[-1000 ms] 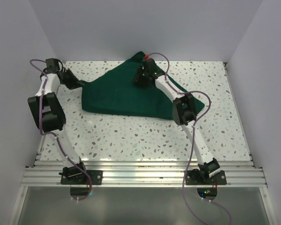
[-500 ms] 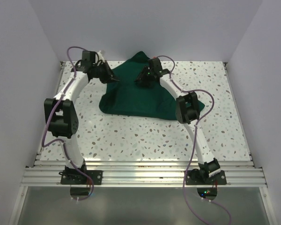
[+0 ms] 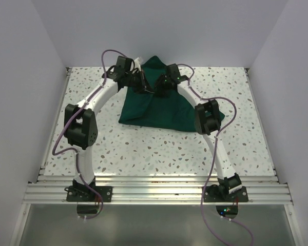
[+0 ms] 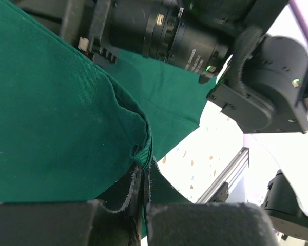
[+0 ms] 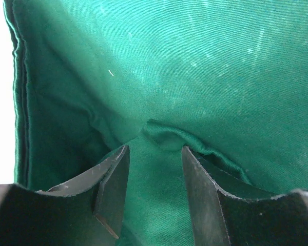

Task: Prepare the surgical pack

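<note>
white-walled booth (image 3: 159, 31), speckled terrazzo table (image 3: 143, 148), ribbed aluminium rail (image 3: 159, 190) along the near edge where both arms are bolted on.

surgical pack (image 3: 159, 110): a dark green plain drape, lying at the far centre of the table as a loose, roughly triangular heap. peak toward the back wall, near edge fairly straight, one corner showing on the right past the right arm (image 3: 187, 97).

left arm (image 3: 100, 95) arcs in from the left. left jaws sit at the heap's upper left, pressed together and pinching a hemmed fold of the drape (image 4: 56, 118); the fabric edge shows sandwiched between the two fingers (image 4: 195, 225).

right jaws just beside the left jaws, over the top of the heap. they are spread, with the fingers (image 5: 113, 179) pointing down onto the drape (image 5: 195, 66). a small ridge of fabric rises in the gap, not clamped.

black wrist housing (image 4: 267, 87) of the right arm fills the upper right of the left wrist view. purple cables (image 3: 110, 52) loop off both arms.
</note>
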